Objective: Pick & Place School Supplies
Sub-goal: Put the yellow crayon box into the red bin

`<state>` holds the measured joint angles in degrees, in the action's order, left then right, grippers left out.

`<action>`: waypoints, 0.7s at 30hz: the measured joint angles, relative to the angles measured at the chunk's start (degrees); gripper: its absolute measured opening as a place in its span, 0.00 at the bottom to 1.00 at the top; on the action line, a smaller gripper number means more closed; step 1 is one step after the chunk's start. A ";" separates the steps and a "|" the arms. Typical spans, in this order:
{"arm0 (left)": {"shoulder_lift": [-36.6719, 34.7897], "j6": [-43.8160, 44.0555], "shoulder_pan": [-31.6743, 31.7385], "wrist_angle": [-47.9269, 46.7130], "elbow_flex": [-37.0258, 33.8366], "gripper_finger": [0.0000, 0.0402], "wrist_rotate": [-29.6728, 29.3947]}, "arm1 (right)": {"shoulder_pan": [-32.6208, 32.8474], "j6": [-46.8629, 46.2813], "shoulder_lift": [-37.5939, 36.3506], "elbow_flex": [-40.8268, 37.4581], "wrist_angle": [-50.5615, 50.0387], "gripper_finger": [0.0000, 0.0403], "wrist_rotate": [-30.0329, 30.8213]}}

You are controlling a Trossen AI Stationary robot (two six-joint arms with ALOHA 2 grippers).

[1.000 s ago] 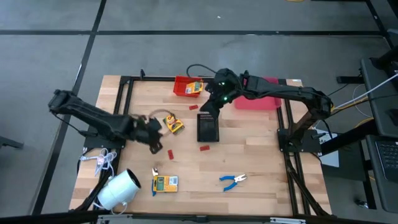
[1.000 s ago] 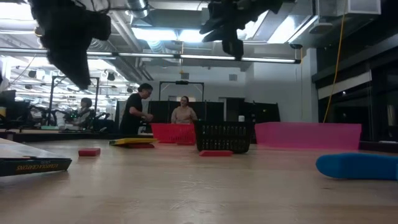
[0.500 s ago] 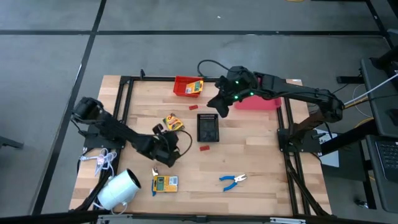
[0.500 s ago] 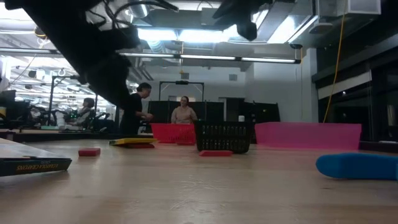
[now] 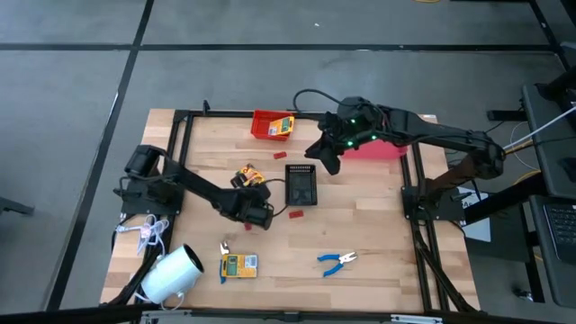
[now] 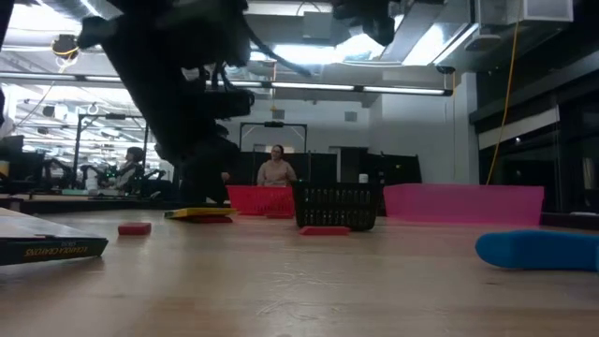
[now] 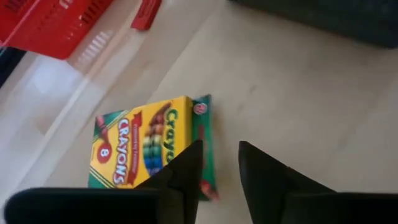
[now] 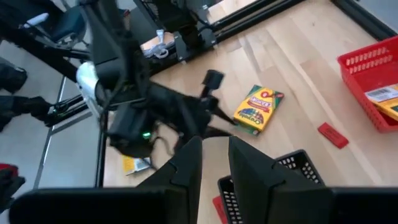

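One yellow-and-green crayon box (image 5: 250,175) lies flat mid-table, another (image 5: 239,265) near the front edge, and a third (image 5: 284,124) sits in the red basket (image 5: 265,126). Flat red pieces (image 5: 279,155) (image 5: 295,213) lie on the wood. One blue-handled pliers (image 5: 337,261) lies near the front. My left gripper (image 5: 259,214) is open, low over the table just near of the mid-table box (image 7: 146,143). My right gripper (image 5: 324,157) is open, raised beyond the black basket (image 5: 301,184).
A pink tray (image 5: 373,146) lies at the far right. The big white roll (image 5: 171,274) and white cord bundle (image 5: 148,234) sit at the near left corner. Dark frame rails border the table. People stand in the room behind (image 6: 276,168).
My left gripper has swung toward the table's right and come down, ending just near of the mid-table crayon box. My right gripper has moved from over the black basket up and toward the far right. No object has moved.
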<state>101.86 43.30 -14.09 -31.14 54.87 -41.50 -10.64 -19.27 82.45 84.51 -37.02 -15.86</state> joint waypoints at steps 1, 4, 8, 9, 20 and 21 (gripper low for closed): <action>0.18 -0.08 0.75 0.13 0.00 0.23 0.40 | 0.23 0.00 -0.22 0.00 -0.57 0.21 0.00; 0.30 -0.56 2.20 0.18 -0.04 0.21 1.93 | 1.04 -0.42 -0.56 0.00 -0.69 0.21 0.01; 0.28 -0.60 2.60 0.11 -0.04 0.21 2.27 | 2.33 -0.95 -1.02 0.00 -0.85 0.21 1.28; 0.28 -0.60 2.60 0.10 -0.04 0.22 2.53 | 2.61 -1.07 -1.09 0.00 -1.07 0.21 1.54; 0.45 -0.18 1.90 0.66 -0.04 0.25 3.48 | 4.01 -1.11 -1.48 0.00 -0.96 0.21 1.95; 0.67 -0.10 1.84 0.77 -0.04 0.25 3.45 | 4.01 -1.11 -1.56 0.00 -0.95 0.21 1.93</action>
<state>102.54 43.20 -12.25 -30.37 54.83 -38.04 -6.63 -20.38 80.89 84.51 -37.97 -13.93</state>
